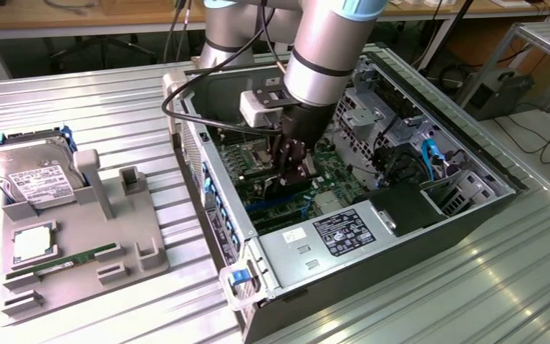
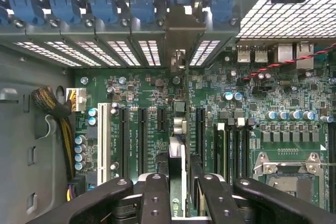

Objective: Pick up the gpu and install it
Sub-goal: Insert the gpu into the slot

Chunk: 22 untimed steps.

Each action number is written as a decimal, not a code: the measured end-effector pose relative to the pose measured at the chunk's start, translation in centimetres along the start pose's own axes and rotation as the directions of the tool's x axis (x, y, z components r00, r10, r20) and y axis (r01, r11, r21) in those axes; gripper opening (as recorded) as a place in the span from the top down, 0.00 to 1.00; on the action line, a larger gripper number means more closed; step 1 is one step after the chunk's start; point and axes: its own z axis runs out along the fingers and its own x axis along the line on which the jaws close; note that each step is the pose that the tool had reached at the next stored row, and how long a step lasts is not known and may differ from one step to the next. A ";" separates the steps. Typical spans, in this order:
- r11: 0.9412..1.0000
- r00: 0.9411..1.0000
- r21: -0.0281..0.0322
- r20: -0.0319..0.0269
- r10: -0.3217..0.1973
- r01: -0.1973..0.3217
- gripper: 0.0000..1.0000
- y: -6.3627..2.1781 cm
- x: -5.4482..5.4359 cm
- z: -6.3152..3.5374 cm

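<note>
**GPU held edge-on over the motherboard**

I have the gripper (image 1: 292, 174) down inside the open computer case (image 1: 447, 236), closed on the gpu (image 2: 177, 145). In the wrist view the card runs edge-on between the two black fingers (image 2: 155, 198), standing upright above the green motherboard (image 2: 262, 98), with its silvery bracket end reaching toward the row of rear slot covers with blue clips (image 2: 142, 3). It sits in line with the black expansion slots, between the one at (image 2: 142, 129) and the one at (image 2: 200, 129); I cannot tell whether it is seated.

Toward the exterior view's left, a grey fixture tray (image 1: 84, 244) holds a hard drive (image 1: 31, 179) and a green RAM stick (image 1: 65, 261).
</note>
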 end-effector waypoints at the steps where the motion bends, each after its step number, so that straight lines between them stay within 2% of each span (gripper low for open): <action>1: 1.000 1.000 0.000 0.000 0.001 -0.001 0.74 0.00 0.0 0.11; 4: 1.000 1.000 0.000 0.000 0.003 -0.003 0.74 -0.02 0.0 0.37; 6: 1.000 1.000 0.000 0.002 0.004 -0.004 0.74 -0.04 -0.1 0.50; 8: 1.000 1.000 0.000 0.001 0.005 -0.005 0.74 -0.03 -0.1 0.43; 17: 1.000 1.000 0.000 0.001 0.005 -0.005 0.74 -0.04 -0.1 0.55; 18: 1.000 1.000 0.000 0.001 0.005 -0.005 0.73 -0.04 -0.1 0.56; 20: 1.000 1.000 0.000 0.000 0.005 -0.005 0.60 -0.03 -0.1 0.47; 21: 1.000 1.000 0.000 0.001 0.005 -0.005 0.54 0.01 -0.1 0.05; 22: 1.000 1.000 0.000 0.001 0.005 -0.005 0.54 0.05 -0.1 -0.30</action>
